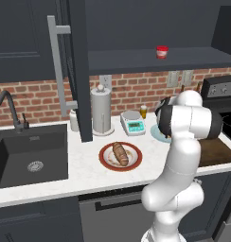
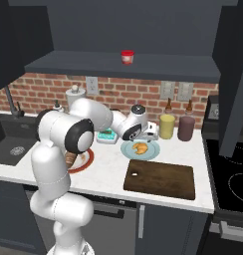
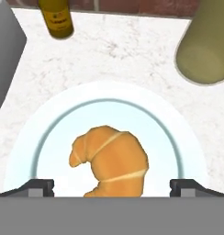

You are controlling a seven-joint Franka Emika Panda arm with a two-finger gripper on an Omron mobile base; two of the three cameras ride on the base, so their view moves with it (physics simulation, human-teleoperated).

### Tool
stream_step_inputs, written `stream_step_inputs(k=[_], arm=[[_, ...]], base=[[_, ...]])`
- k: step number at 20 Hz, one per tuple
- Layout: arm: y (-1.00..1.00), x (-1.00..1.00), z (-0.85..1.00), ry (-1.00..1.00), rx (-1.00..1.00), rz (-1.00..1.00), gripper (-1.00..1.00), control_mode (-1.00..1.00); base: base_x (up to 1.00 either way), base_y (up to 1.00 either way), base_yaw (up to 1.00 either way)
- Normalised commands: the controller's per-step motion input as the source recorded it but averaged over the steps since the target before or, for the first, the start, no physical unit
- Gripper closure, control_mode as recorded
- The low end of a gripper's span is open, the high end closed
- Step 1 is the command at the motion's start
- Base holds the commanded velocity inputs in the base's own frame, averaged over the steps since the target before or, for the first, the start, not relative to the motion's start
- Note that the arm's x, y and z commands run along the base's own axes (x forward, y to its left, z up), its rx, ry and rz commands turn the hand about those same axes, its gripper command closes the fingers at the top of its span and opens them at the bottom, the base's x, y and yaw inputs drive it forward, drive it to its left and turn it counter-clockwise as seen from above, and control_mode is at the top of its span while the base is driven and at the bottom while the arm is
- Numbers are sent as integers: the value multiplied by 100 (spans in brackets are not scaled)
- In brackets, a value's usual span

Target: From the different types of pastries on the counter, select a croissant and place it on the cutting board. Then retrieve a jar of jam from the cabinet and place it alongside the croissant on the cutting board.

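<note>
Left base view: the arm's white body stands in front of the right part of the surface (image 1: 84, 163), hiding the pincer; the scored loaf (image 1: 120, 153) lies on a red-rimmed plate (image 1: 108, 160), and the jar of jam (image 1: 162, 52) stands on the shelf of the opened cabinet (image 1: 150, 59). Right base view: the pincer (image 2: 149, 133) hovers over the far edge of the pale blue plate (image 2: 126, 149) carrying the croissant (image 2: 141, 148); the cutting board (image 2: 161, 179) lies bare just nearer, toward the right. Hand view: the croissant (image 3: 109, 160) sits directly below and between the two fingertips (image 3: 38, 187), which stand wide apart, released, holding nothing. Its curved long axis runs roughly crosswise to the line between the tips, so a straight descent should let them close across its width. Judgement: approach stage, croissant not yet grasped.
</note>
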Motion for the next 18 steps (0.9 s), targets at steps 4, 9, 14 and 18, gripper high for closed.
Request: stream_step_inputs(k=[4,9,14,18], arm=[[-8,1,-32,0,-3,16,-100,-100],[-1,13,-21,0,-2,15,-100,-100],[0,20,-20,0,0,14,-100,-100],[0,36,-43,0,-3,13,-100,-100]], base=[[0,0,0],[0,0,0],[0,0,0],[0,0,0]])
